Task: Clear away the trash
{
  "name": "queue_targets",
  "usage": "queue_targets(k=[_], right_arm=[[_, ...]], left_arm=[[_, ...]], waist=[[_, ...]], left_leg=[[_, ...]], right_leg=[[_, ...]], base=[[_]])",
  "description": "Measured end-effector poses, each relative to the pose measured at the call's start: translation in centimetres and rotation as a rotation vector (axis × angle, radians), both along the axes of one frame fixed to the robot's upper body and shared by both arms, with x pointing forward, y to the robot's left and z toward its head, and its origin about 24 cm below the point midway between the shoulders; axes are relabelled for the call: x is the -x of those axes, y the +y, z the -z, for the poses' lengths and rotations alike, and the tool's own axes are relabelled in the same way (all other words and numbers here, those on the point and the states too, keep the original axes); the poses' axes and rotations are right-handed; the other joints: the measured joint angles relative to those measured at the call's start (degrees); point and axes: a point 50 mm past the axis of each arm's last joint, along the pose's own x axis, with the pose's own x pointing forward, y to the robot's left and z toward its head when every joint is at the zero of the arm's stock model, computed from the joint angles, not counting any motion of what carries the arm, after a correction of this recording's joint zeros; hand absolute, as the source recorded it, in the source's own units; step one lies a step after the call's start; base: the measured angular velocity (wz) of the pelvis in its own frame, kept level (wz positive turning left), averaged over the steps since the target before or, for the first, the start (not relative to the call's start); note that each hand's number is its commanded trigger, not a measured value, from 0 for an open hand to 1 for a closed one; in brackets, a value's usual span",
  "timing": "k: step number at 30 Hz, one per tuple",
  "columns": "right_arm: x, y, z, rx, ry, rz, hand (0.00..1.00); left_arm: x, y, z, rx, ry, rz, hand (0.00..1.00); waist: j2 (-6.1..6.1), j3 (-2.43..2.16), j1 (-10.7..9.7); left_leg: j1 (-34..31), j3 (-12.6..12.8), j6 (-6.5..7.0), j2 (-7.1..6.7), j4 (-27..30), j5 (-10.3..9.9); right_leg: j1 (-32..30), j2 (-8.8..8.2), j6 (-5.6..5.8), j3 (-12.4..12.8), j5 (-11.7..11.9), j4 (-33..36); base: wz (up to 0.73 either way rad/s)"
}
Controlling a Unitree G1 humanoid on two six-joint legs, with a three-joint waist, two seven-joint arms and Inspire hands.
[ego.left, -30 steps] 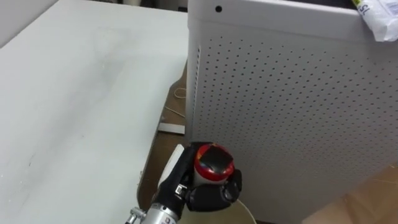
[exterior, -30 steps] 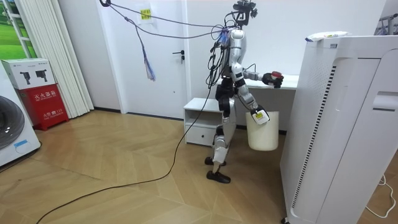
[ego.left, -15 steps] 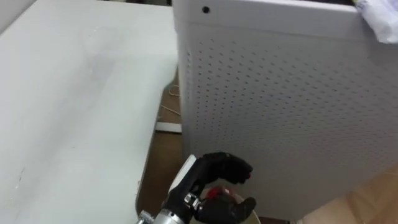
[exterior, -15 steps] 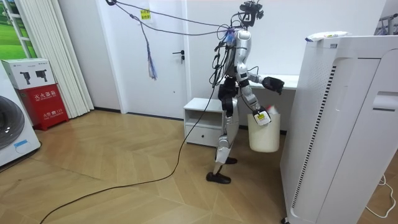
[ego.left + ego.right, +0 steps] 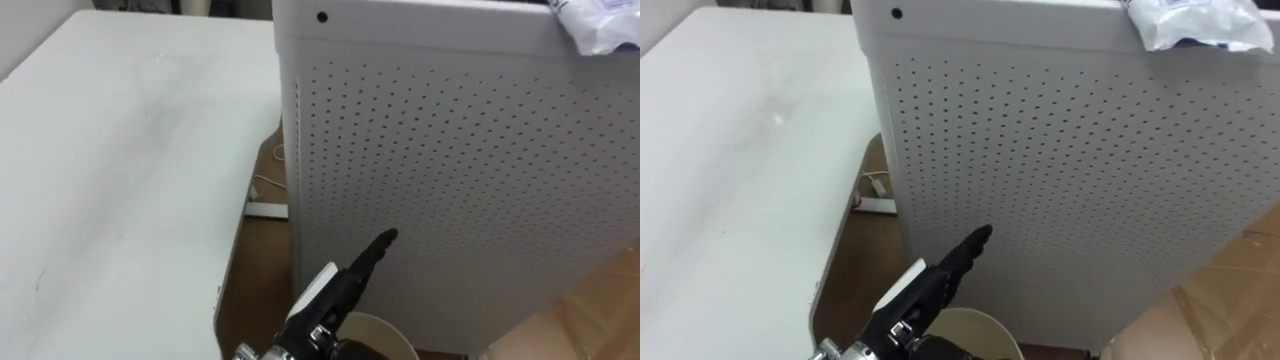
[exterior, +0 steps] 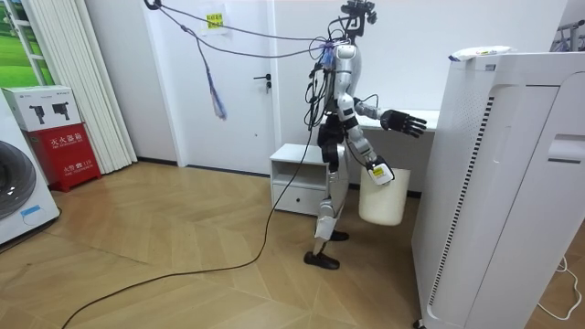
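Robot standing between a white table and a tall white perforated appliance.

(a) Left hand, at lower centre of the eye views, is held flat with straight fingers and holds nothing. It hovers just above the rim of a white bucket.

(b) Right hand, in the room view, is closed on the bucket's top edge and carries the bucket clear of the floor. What lies inside the bucket cannot be made out.

(c) Garbage in sight is a crumpled white wrapper lying on top of the appliance, at the frame's upper right and well apart from either hand.

The step in hand is judged to be the turn toward a fresh pick. The next move calls for raising the left arm high to the appliance's top, probably after a step closer, and closing the fingers on the wrapper.
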Motion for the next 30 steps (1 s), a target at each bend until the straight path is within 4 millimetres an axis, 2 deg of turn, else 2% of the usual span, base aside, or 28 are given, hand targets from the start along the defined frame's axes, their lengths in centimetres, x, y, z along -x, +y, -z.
queue_targets(k=[5,12,21,26,28,29,30], right_arm=[[0.0,0.0,0.0,-0.002,0.0,0.004,1.0],[0.9,-0.5,0.0,-0.027,-0.009,0.058,1.0],[1.9,-0.5,0.1,-0.024,-0.007,0.068,1.0],[1.6,-0.7,0.0,-0.018,-0.013,0.066,1.0],[1.6,-0.7,0.0,-0.018,-0.008,0.065,1.0],[1.6,-0.7,0.0,-0.019,-0.005,0.065,1.0],[1.5,-0.6,0.0,-0.021,-0.001,0.063,1.0]], left_arm=[[-0.1,0.0,-0.5,0.007,-0.022,-0.001,0.0],[-0.3,0.0,-2.4,-0.013,-0.139,-0.014,0.0],[-0.7,0.1,-3.9,-0.024,-0.231,-0.067,0.0],[-0.8,0.5,-3.2,-0.11,-0.25,-0.072,0.0],[-0.8,0.7,-2.5,-0.134,-0.227,-0.077,0.0],[-0.8,0.8,-2.2,-0.143,-0.22,-0.081,0.0],[-0.9,1.2,-1.7,-0.181,-0.216,-0.084,0.0]], waist=[[0.02,-0.01,0.04],[-0.01,-0.06,-0.39],[-0.47,-0.24,-2.54],[-0.68,-0.24,-2.44],[-0.83,-0.19,-1.35],[-0.79,-0.21,-1.12],[-0.8,-0.2,-0.39]], left_leg=[[1.8,0.22,-0.04,-0.16,-0.54,0.43],[3.14,0.47,-0.15,-0.22,-1.26,0.56],[4.89,3.73,-0.1,-0.15,-2.87,0.54],[5.9,8.09,0.33,0.46,-2.85,0.0],[6.3,11.25,0.64,0.45,-2.86,-0.36],[6.34,12.17,0.68,0.72,-2.86,-0.49],[6.39,14.12,0.86,1.51,-2.92,-0.71]], right_leg=[[1.25,-0.06,-0.08,0.21,0.05,-0.01],[1.55,-0.13,-0.07,0.85,0.02,0.75],[0.45,-0.56,-0.06,1.7,0.02,2.06],[-1.9,-0.81,-0.08,1.75,0.04,4.89],[-3.74,-1.0,-0.32,1.74,0.57,6.12],[-4.11,-0.96,-0.44,1.62,0.96,5.95],[-4.86,-0.88,-0.52,1.38,1.84,5.83]], base=[[-0.01],[-0.04],[-0.21],[-0.44],[-0.73],[-0.79],[-0.91]])
